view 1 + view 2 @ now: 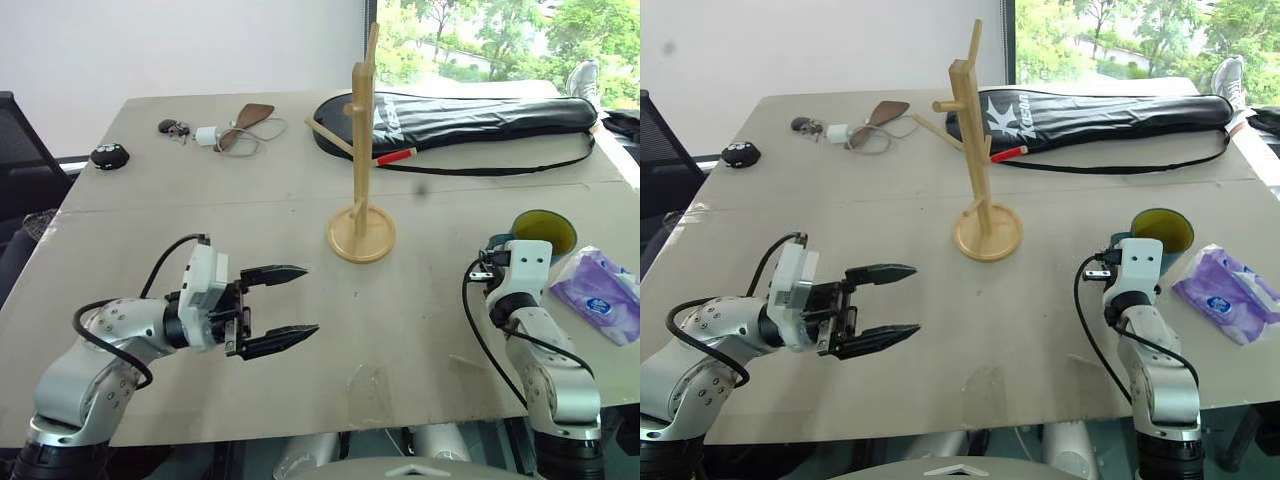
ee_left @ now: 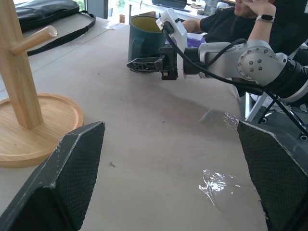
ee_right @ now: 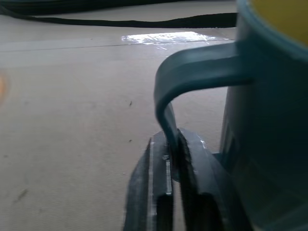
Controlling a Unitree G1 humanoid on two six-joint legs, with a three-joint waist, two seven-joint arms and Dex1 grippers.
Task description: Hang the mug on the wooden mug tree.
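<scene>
While standing on the counter point(image 1: 300, 330) near its right edge, mug point(image 3: 269, 120) pinched by its handle in right gripper point(image 3: 168, 192), jaws closed. Left gripper point(image 1: 280, 310) over counter, jaws wide apart, holding nothing. Mug tree point(image 1: 361, 150) upright mid-counter, well apart from mug.

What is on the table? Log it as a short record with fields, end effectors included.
mug: upright on table, right side, not yet hung
mug tree: standing mid-table, pegs bare
right end effector: shut on mug handle
left end effector: open, holding nothing, above table
racket bag: far side, behind mug tree
tissue pack: right of mug
</scene>
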